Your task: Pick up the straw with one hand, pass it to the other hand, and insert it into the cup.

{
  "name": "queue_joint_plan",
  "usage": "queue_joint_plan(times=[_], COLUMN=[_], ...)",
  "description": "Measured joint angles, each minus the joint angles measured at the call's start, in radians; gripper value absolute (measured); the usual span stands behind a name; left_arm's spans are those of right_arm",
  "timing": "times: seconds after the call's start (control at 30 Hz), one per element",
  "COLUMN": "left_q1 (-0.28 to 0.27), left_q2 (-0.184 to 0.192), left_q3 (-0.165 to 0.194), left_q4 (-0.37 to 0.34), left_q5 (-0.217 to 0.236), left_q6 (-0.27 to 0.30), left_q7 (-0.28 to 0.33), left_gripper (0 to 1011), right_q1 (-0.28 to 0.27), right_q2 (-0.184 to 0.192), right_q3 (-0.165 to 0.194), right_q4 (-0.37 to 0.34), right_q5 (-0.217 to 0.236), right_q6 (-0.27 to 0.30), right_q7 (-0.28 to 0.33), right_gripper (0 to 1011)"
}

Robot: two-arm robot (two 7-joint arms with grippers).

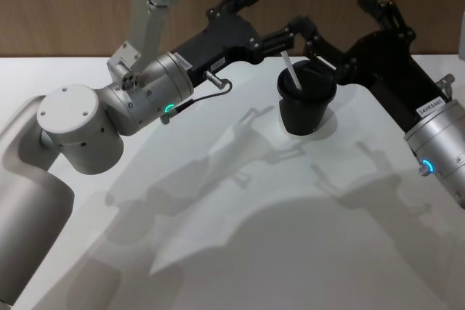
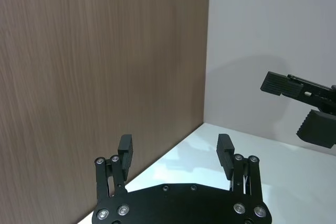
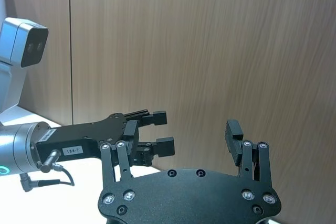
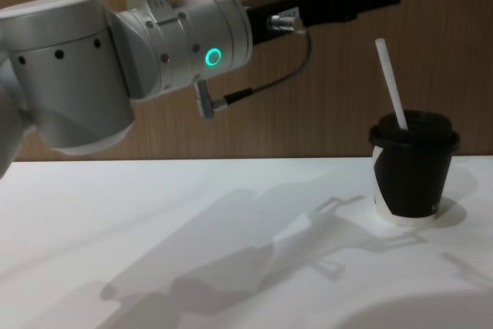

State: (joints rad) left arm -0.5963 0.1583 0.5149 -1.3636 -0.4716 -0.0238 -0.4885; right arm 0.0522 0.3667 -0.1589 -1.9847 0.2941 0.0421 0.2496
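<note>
While the straw [image 4: 391, 84] is already standing in the cup [image 4: 410, 176], leaning toward eleven o'clock out of the hole in the domed lid, both arms are hanging in the air above and behind it with nothing in their grasp. The cup is sitting on the white table [image 1: 240, 252], at about one o'clock from the table's middle in the head view, black with a white angular mark and a white bottom rim. The straw is thin, straight and white, with roughly half its length showing above the lid. It looks very light and a little bendy, easy to crush or kink, and smooth enough to slip, so a gentle pinch across its middle would probably suit it best; the paper cup looks light too, and a sideways tug on the straw could tip it. The left gripper [image 1: 292, 36], on the silver arm with the green ring, is reaching in from nine o'clock, its fingertips near the straw's top but not gripping it; its wrist view shows the fingers [image 2: 125, 151] spread wide. The right gripper [image 3: 195, 136] is hanging at two o'clock of the cup, its fingers likewise wide apart and empty. Judging by this, the insertion looks finished.
</note>
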Motion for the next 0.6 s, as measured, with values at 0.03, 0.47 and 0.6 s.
queue_joint_plan(times=[0.03, 0.47, 0.6], left_q1=[-0.001, -0.001, -0.001], left_q2=[0.001, 0.005, 0.006], left_q3=[0.002, 0.018, 0.02], left_q4=[0.001, 0.009, 0.01], left_q5=[0.001, 0.024, 0.028], left_q6=[0.0, 0.008, 0.01], left_q7=[0.001, 0.021, 0.024], left_gripper=[1003, 1002, 1003], right_q1=[-0.001, 0.0, 0.001], right_q2=[0.0, 0.022, 0.027], right_q3=[0.0, -0.008, -0.01], right_q4=[-0.001, 0.001, 0.002], right_q5=[0.001, 0.0, -0.001], right_q6=[0.002, -0.009, -0.013], right_q7=[0.0, 0.029, 0.036], right_gripper=[1001, 1001, 1001])
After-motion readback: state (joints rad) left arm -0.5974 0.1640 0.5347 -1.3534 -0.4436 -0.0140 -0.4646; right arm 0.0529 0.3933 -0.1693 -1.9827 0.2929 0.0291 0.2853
